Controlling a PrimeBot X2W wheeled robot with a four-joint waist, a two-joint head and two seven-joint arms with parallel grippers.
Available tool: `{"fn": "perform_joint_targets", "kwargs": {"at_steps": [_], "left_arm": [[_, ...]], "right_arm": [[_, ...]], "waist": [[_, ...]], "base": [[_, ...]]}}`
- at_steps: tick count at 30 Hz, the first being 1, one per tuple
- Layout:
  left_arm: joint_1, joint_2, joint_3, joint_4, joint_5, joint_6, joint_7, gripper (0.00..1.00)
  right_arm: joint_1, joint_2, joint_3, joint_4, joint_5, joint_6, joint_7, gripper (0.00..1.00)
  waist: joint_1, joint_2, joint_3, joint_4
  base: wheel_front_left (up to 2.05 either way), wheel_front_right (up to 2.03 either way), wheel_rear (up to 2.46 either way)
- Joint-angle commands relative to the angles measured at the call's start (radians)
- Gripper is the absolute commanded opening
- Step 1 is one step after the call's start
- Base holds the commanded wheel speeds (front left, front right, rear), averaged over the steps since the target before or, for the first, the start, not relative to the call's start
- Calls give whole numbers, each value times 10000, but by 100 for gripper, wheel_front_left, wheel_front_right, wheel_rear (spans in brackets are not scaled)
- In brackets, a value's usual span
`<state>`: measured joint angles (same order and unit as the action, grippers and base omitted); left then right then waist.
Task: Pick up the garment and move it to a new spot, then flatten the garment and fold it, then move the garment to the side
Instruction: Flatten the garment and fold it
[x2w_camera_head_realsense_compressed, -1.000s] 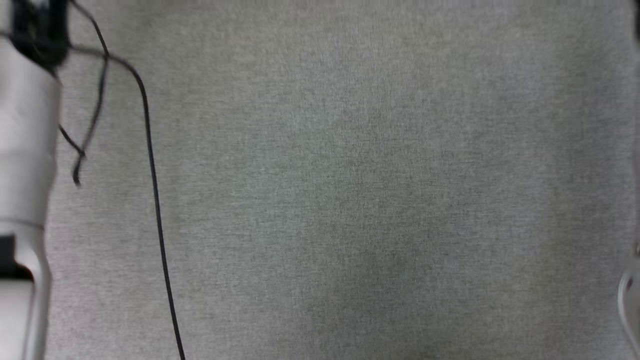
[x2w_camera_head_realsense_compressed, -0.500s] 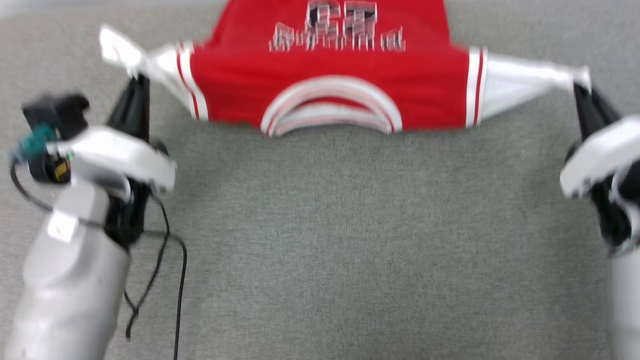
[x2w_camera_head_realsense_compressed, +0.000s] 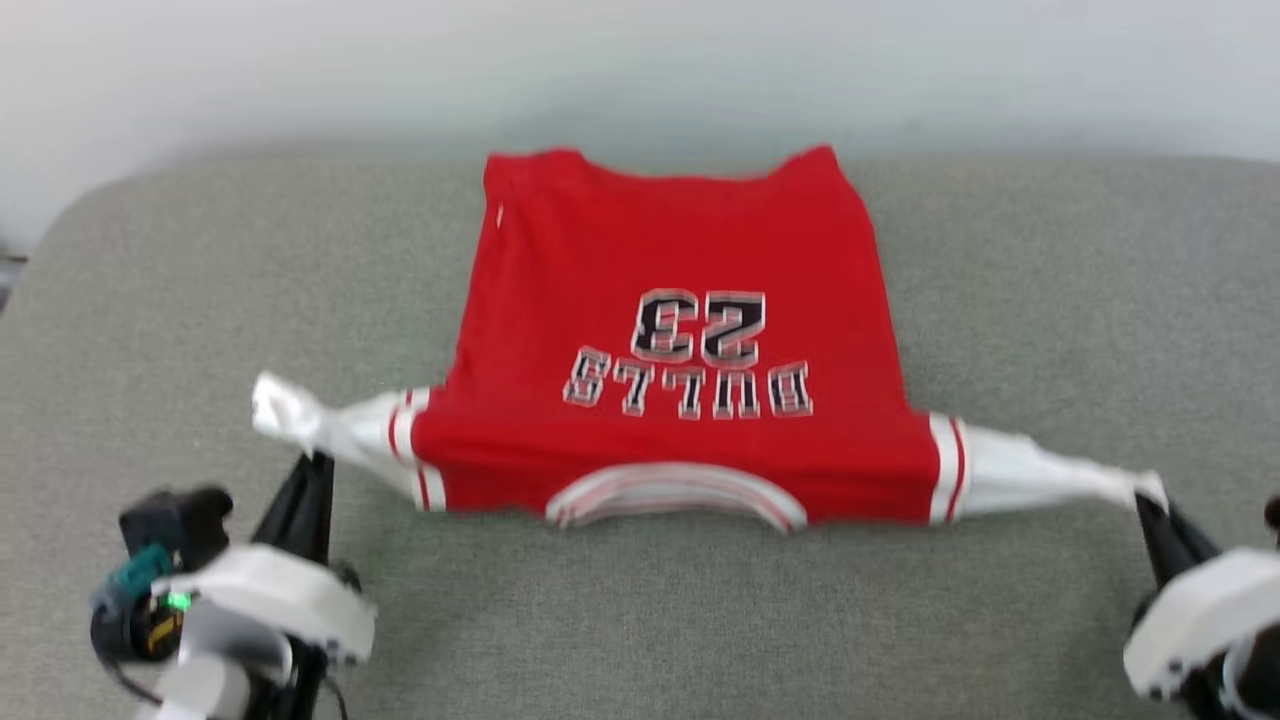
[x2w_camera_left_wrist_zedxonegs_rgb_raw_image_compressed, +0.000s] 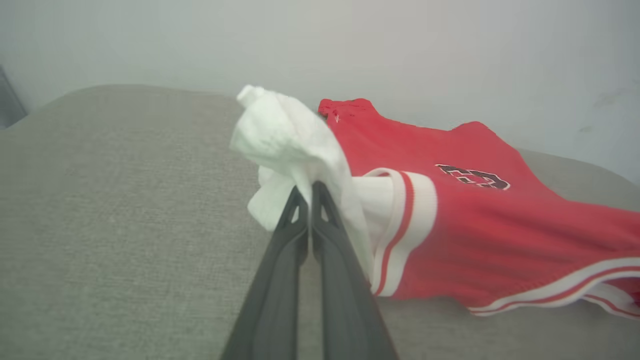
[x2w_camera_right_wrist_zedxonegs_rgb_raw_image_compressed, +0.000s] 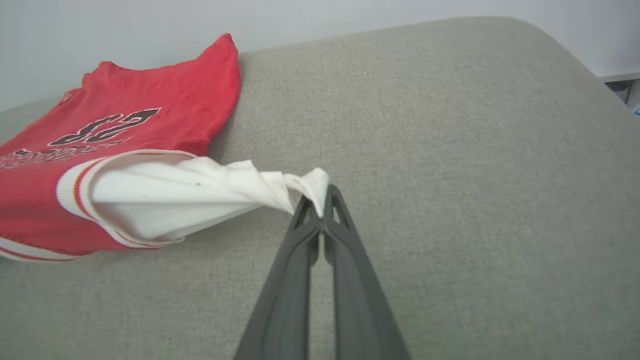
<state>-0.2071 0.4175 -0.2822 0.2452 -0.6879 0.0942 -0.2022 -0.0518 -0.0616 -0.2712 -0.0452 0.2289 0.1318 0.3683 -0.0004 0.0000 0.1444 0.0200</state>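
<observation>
The garment (x2w_camera_head_realsense_compressed: 680, 330), a bright red soft-fabric T-shirt with white short sleeves and thin red-and-white stripes at the sleeve seams, lies print-up on the middle of the counter (x2w_camera_head_realsense_compressed: 1080, 300), a grey cloth-covered surface with rounded corners. Its white-banded collar (x2w_camera_head_realsense_compressed: 672, 490) is nearest the robot and its hem (x2w_camera_head_realsense_compressed: 660, 165) is towards the pale wall (x2w_camera_head_realsense_compressed: 640, 60). The body rests mostly flat, though the far corners of the hem curl up a little. Both sleeves are drawn outward into twisted points. The left pincer (x2w_camera_head_realsense_compressed: 318, 462) is closed tight on the bunched end of the left sleeve (x2w_camera_head_realsense_compressed: 350, 435), and the right pincer (x2w_camera_head_realsense_compressed: 1148, 503) is closed just as tightly on the tip of the right sleeve (x2w_camera_head_realsense_compressed: 1030, 470), which the wrist views show raised slightly off the cloth. This looks like the flattening step, with the shirt already set down and being stretched sideways. The next move probably calls for even tension from both arms. The sleeves would then be lowered onto the counter and let go without dragging the body askew, ready for folding.
</observation>
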Motion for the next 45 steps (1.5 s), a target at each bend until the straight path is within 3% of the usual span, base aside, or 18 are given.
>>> {"fn": "perform_joint_targets", "kwargs": {"at_steps": [1, 11, 18, 19, 20, 27, 35, 39, 45], "left_arm": [[391, 154, 97, -268, -32, 216, 114, 0], [3249, 314, -45, -2179, -529, 1201, 1175, 0], [3910, 218, -336, -2878, -505, 1325, 1289, 0], [3877, 189, -410, -2911, -480, 1274, 1283, 0], [3818, 164, -454, -2944, -443, 1231, 1232, 0], [3228, 133, -750, -2936, -33, 1035, 1010, 0], [2167, -174, -1086, -2945, 253, 709, 740, 0], [1477, -435, -1298, -2863, 394, 422, 532, 0], [576, -757, -1538, -2505, 525, -43, 191, 0]], "right_arm": [[415, 12, -135, -139, -23, -21, 95, 0], [2912, 100, -198, -186, 315, -21, 593, 0], [3641, 101, -59, 334, 637, -20, 200, 0], [3592, 101, 0, 378, 629, -20, 141, 28], [3451, 100, 27, 377, 586, -20, 23, 100], [2078, 107, 12, 310, 494, -15, -1526, 100], [-1437, -266, -590, 2139, 339, -15, -1903, 100], [-3312, -670, -704, 3545, 135, -15, -1504, 100], [-5806, -1319, -391, 5382, -194, -15, 326, 100]], "waist": [[4, 0, -304, 37], [4, 0, -1157, 225], [4, 0, -1282, 496], [4, 0, -1266, 531], [4, 0, -1242, 567], [4, 0, -837, 839], [4, 0, 183, 1296], [4, 0, 858, 1753], [4, 0, 1694, 2335]], "base": [[0, 0, 0], [0, 0, 0], [0, 0, 0], [0, 0, 0], [0, 0, 0], [0, 0, 0], [0, 0, 0], [0, 0, 0], [0, 0, 0]]}}
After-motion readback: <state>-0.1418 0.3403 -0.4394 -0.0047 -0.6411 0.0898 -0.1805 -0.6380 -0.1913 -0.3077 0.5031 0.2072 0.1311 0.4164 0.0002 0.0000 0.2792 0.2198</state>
